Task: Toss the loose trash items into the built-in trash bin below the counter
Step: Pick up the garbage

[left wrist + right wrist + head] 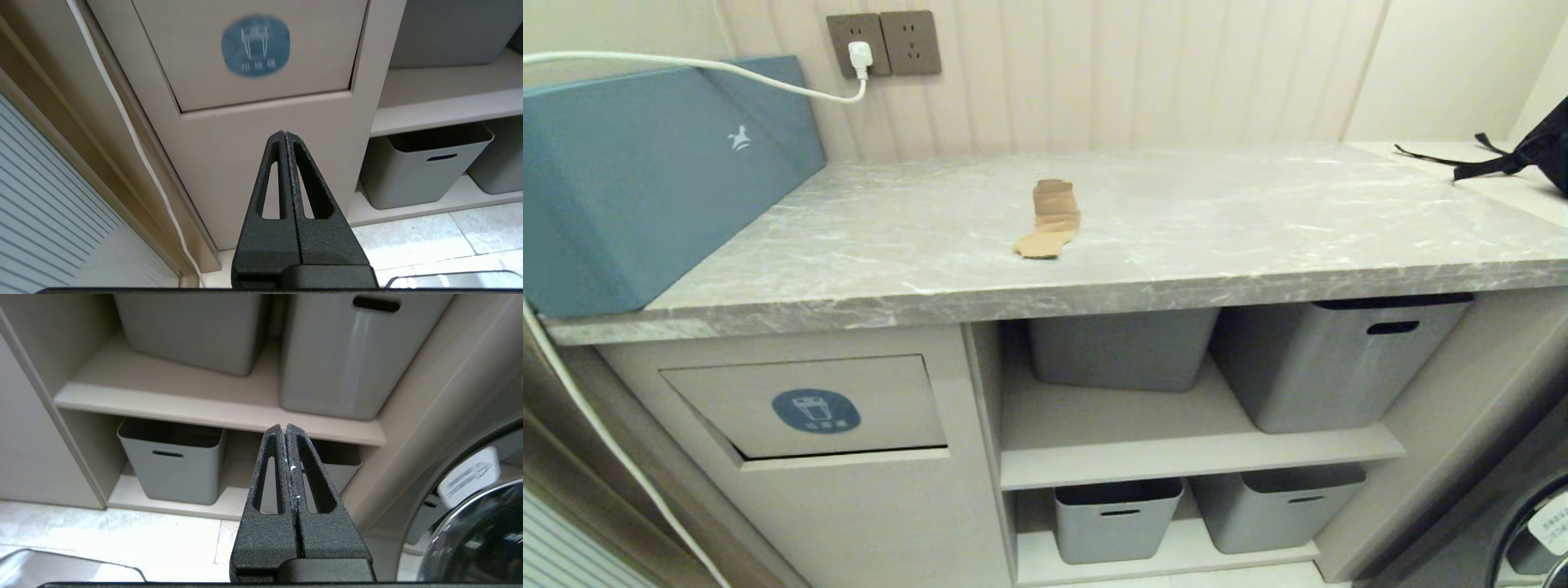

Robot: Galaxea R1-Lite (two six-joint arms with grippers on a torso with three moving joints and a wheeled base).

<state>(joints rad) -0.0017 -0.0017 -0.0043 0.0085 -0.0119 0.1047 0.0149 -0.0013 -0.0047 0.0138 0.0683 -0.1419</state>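
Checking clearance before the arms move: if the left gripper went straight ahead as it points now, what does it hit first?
Probably the beige cabinet front just below the trash bin flap; the shut left gripper is aimed there, though depth is unclear.

The grey marble-patterned counter (pixel 1192 220) ran across the middle of the head view. A creased brown cardboard scrap (pixel 1049 219) lay near its centre, well apart from everything else. At the left of the frame a large teal-blue box (pixel 645 175) sat on the surface. At the far right edge, a black strap (pixel 1486 163) rested on the pale adjoining surface.
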